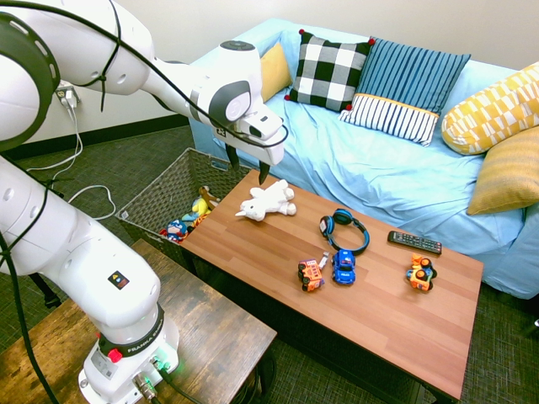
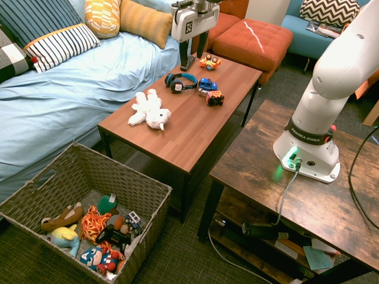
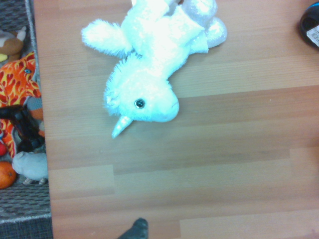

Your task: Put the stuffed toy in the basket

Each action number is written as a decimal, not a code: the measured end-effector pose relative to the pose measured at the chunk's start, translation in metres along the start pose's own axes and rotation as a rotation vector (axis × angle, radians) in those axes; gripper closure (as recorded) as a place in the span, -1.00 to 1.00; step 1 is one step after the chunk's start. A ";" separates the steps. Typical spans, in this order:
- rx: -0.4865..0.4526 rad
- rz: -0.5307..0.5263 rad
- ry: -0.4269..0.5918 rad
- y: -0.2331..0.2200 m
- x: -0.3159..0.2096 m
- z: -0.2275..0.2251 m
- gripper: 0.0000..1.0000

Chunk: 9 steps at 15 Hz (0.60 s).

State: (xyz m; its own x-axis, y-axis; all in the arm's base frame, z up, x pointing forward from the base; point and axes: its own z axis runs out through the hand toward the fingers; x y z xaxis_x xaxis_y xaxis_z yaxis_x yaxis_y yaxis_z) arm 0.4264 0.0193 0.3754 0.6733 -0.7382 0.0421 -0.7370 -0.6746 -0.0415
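Right, jaws [image 1: 263, 171] hang apart, gripping nothing, above the table's [image 1: 370, 316] basket-side end. Stuffed toy [image 1: 266, 202] lies on its side just below and beside them (long axis approx. across the table), so I'd shift over slightly, then descend. Basket [image 1: 157, 195] sits beyond that edge.

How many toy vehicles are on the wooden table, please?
3: an orange truck beside a blue car in front of the headphones, and an orange-and-blue one near the remote.

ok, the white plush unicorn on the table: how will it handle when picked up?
The stuffed toy looks soft and fuzzy, so it will probably squash under the gripper rather than slip. Its splayed legs suggest it will droop when lifted. Lying flat on its side, it seems unlikely to roll.
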 end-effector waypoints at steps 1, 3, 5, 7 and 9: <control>0.000 0.000 0.000 -0.001 0.001 0.000 -1.00; -0.004 0.002 0.001 -0.002 0.000 0.001 -1.00; -0.012 0.034 -0.001 -0.007 0.002 0.005 -1.00; -0.025 0.110 -0.010 -0.020 0.007 0.015 -1.00; -0.037 0.176 -0.025 -0.043 0.014 0.029 -1.00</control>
State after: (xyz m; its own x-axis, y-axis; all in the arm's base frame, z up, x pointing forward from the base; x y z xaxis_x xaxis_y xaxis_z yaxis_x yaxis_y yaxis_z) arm 0.4686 0.0380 0.3484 0.5348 -0.8449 0.0122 -0.8449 -0.5349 -0.0095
